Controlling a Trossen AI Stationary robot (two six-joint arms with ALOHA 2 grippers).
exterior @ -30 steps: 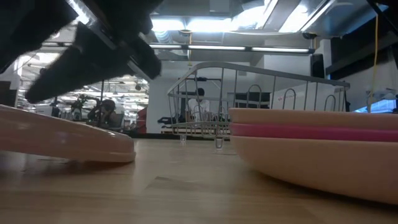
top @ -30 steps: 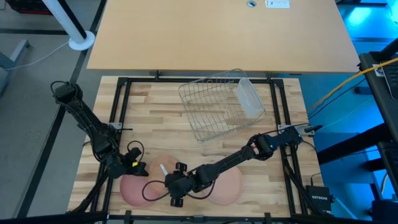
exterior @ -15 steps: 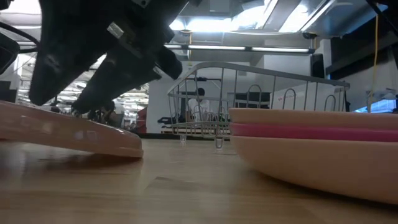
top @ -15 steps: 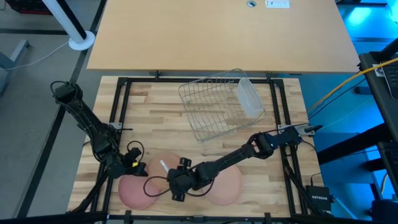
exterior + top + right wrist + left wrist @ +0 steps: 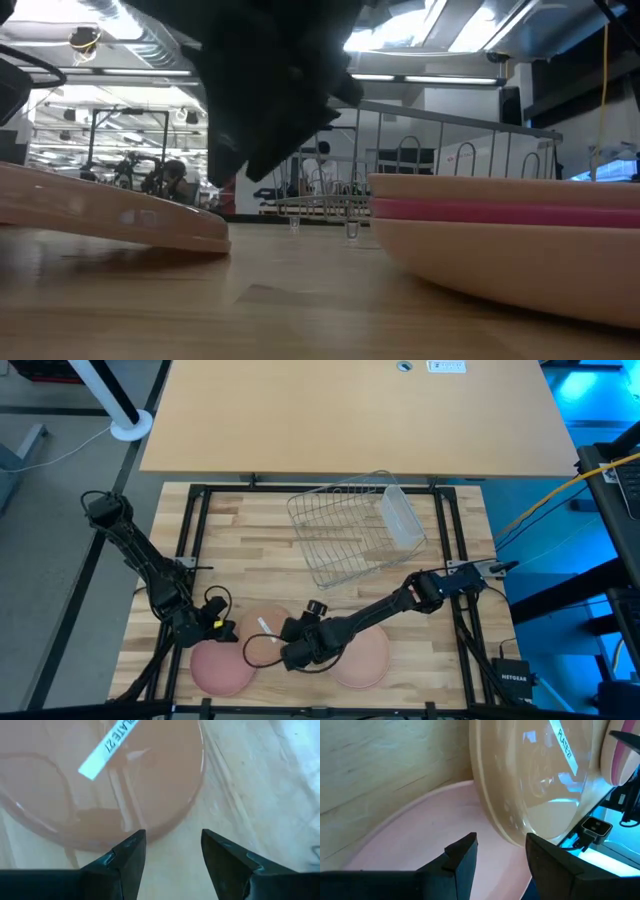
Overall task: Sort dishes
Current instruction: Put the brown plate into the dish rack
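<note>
a tan board point(image 5: 350, 415) lies beyond the slatted wood desk point(image 5: 250, 550); grey floor point(image 5: 50, 490) to one side, bright ceiling strip lights point(image 5: 400, 75) overhead.

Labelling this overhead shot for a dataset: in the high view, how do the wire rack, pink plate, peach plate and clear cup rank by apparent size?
1. wire rack
2. pink plate and peach plate: alike, both partly covered, so unranked
3. clear cup
</note>
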